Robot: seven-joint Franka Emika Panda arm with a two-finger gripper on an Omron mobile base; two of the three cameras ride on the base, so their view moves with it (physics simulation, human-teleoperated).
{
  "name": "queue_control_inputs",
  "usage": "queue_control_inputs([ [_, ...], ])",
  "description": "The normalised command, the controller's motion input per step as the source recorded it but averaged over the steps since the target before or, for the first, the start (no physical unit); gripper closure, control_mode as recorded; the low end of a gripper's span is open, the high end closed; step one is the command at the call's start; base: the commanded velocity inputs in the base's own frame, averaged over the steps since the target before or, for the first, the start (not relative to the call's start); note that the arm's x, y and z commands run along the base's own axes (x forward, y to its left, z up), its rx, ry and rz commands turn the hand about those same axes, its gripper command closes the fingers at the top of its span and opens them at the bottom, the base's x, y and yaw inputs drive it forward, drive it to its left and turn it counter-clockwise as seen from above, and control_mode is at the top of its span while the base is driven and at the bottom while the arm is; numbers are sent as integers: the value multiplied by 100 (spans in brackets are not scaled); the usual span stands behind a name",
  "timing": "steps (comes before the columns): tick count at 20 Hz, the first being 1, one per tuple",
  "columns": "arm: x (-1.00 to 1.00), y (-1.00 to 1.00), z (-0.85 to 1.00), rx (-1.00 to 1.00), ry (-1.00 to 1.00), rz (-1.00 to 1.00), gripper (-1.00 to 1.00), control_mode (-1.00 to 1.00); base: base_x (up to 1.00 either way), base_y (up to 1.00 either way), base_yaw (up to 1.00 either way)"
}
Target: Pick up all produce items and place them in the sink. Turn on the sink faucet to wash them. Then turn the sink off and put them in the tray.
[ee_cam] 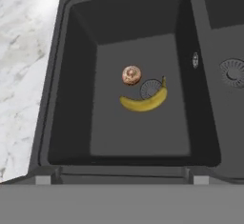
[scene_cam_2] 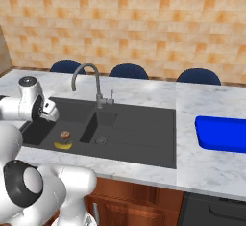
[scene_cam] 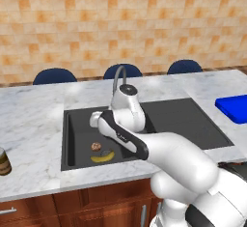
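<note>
A curved yellow banana (scene_cam: pixel 102 157) (scene_cam_2: pixel 63 145) (ee_cam: pixel 144 102) lies on the floor of the left basin of the dark grey sink (scene_cam: pixel 193 120) (scene_cam_2: pixel 144 129) (ee_cam: pixel 71 75). The small mottled brown ball (scene_cam: pixel 96 147) (scene_cam_2: pixel 64 134) (ee_cam: pixel 131 75) rests just behind it, close but apart. My gripper (scene_cam: pixel 95 121) (scene_cam_2: pixel 50 111) (ee_cam: pixel 120 178) hangs above this basin, pointing down, open and holding nothing. The gooseneck sink faucet (scene_cam: pixel 118 78) (scene_cam_2: pixel 89 71) rises behind the basins, with its thin lever (scene_cam_2: pixel 112 95) at the base. The blue tray (scene_cam: pixel 235 107) (scene_cam_2: pixel 222 133) sits on the counter to the right.
A dark brown jar (scene_cam: pixel 4 162) stands on the marble counter at the far left. Blue chair backs (scene_cam: pixel 54 76) line the far side of the counter. A round drain (ee_cam: pixel 150 88) sits beside the banana's tip, and another drain (scene_cam_2: pixel 101 140) is in the right basin.
</note>
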Motion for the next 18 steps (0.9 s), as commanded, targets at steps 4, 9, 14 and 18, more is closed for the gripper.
queue_control_inputs([
  [4,20,0,-27,0,14,-2,-100,-100,0,0,0],
  [9,29,0,-29,0,12,0,-100,-100,0,0,0],
  [14,33,0,-33,0,2,-1,-100,-100,0,0,0],
  [18,20,1,-32,-2,-2,-6,-100,-100,0,0,0],
])
